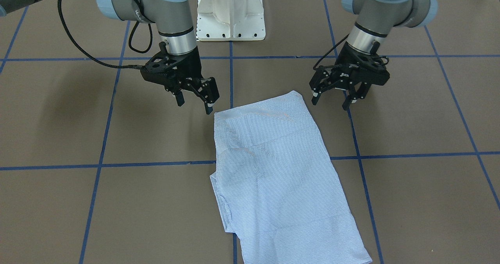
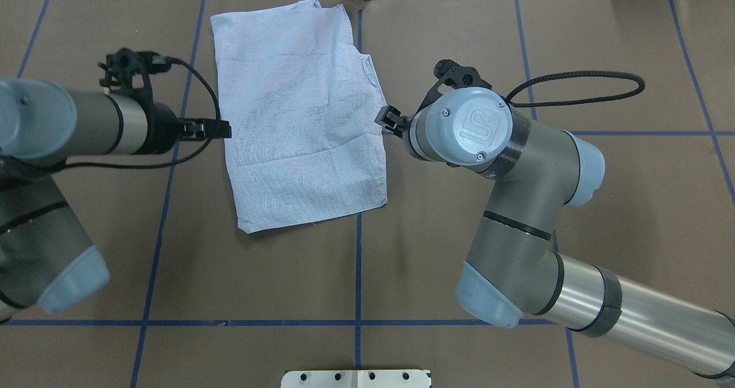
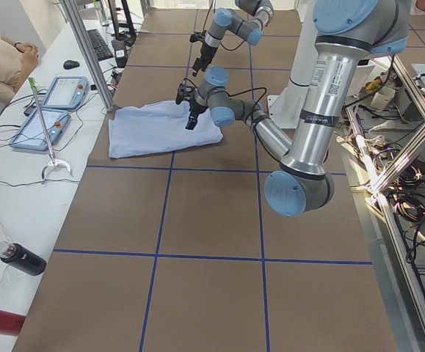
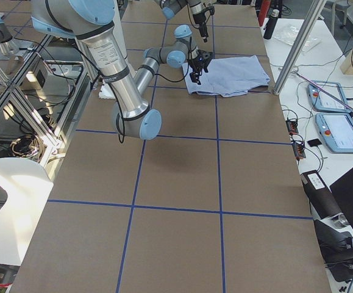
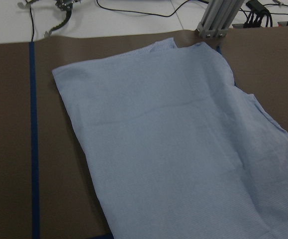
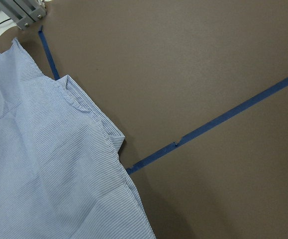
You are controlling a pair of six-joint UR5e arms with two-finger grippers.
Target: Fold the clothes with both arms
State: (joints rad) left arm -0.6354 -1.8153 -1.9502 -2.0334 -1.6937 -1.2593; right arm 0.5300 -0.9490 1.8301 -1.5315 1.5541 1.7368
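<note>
Shirt [image 2: 298,118] of light blue-and-white fine stripes lies flat on the brown tabletop [image 2: 517,250], folded into a long, roughly rectangular shape with a few soft creases. Beside the shirt's left edge, the left gripper [image 1: 331,102] hangs with its fingers spread apart, holding nothing. Blue tape lines [image 1: 410,154] pass under the shirt, and the white base [image 1: 230,25] stands well apart from the shirt's near short edge. Beside the shirt's right edge, the right gripper [image 1: 194,104] is likewise spread wide and empty. Neither gripper touches the shirt.
</note>
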